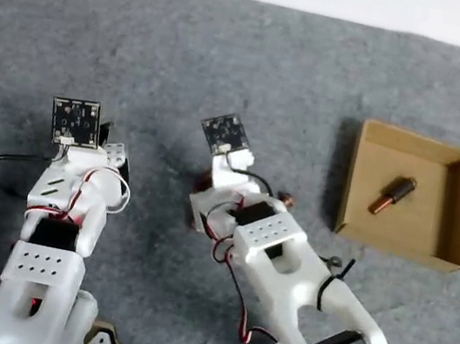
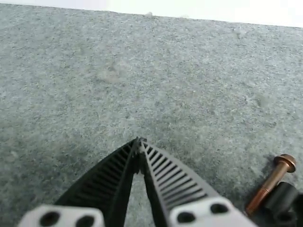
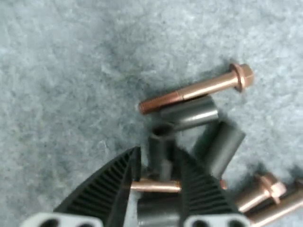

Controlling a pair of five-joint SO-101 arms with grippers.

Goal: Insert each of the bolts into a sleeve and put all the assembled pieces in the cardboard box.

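Bare grey felt table [image 1: 231, 65] spreads across the upper left of the high view. At lower left, the left gripper [image 2: 139, 142] has its jaws closed on nothing. At centre, the right gripper [image 3: 157, 150] sits over loose copper flanged bolts [image 3: 196, 88] and dark cylindrical sleeves [image 3: 189, 115]; whether it grips any I cannot tell. At right, the square cardboard box [image 1: 350, 180] holds one sleeved bolt [image 1: 393, 194].

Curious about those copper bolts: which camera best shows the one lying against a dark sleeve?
The right wrist view: the bolt lies full length, head and thread clear. The left wrist view catches it at its edge; the high view, a coppery tip.
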